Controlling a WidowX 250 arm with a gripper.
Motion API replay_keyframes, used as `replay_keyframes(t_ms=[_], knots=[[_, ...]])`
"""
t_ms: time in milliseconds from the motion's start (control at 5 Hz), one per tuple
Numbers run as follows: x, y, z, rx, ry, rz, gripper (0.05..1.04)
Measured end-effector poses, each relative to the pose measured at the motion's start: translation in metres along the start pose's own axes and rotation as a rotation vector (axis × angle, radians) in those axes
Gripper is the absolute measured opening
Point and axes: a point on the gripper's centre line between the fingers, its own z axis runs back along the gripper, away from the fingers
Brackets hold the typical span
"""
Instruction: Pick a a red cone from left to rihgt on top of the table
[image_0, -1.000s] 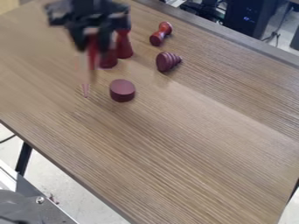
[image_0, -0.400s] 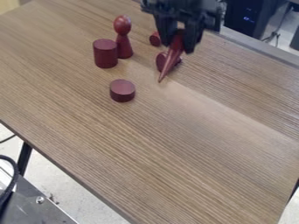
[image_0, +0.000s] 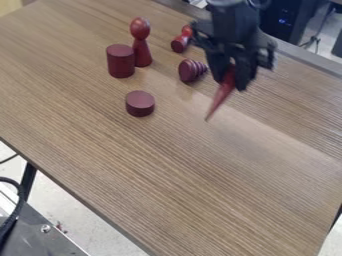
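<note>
Move slowly over the big wooden table (image_0: 180, 175), spread across most of the frame, with the black gripper (image_0: 232, 81) at the upper right pinched tight on the red cone (image_0: 219, 100), thin tip aimed down and to the left. Steer toward the right side of the frame, well away from the tall round-headed peg (image_0: 141, 50) at the upper left and the ridged piece (image_0: 192, 70) near the gripper, to avoid bumping and rolling. Bring down gently, and let go only after touching the wood, best laid sideways, not balanced on that tip.
</note>
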Motion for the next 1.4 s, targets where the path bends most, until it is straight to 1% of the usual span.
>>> replay_keyframes(t_ms=[200,400,600,800,1000,1200,1400], knots=[[-0.005,-0.017,-0.026,-0.078,0.018,-0.053,0.438],[-0.003,-0.035,-0.038,-0.133,0.001,-0.134,0.438],[-0.006,-0.040,-0.044,-0.105,0.010,-0.170,0.438],[-0.026,-0.026,-0.053,0.002,0.074,-0.107,0.438],[-0.042,-0.019,-0.061,-0.001,0.090,-0.070,0.438],[-0.052,-0.009,-0.065,-0.045,0.055,-0.007,0.437],[-0.051,-0.007,-0.064,-0.044,0.033,0.005,0.437]])
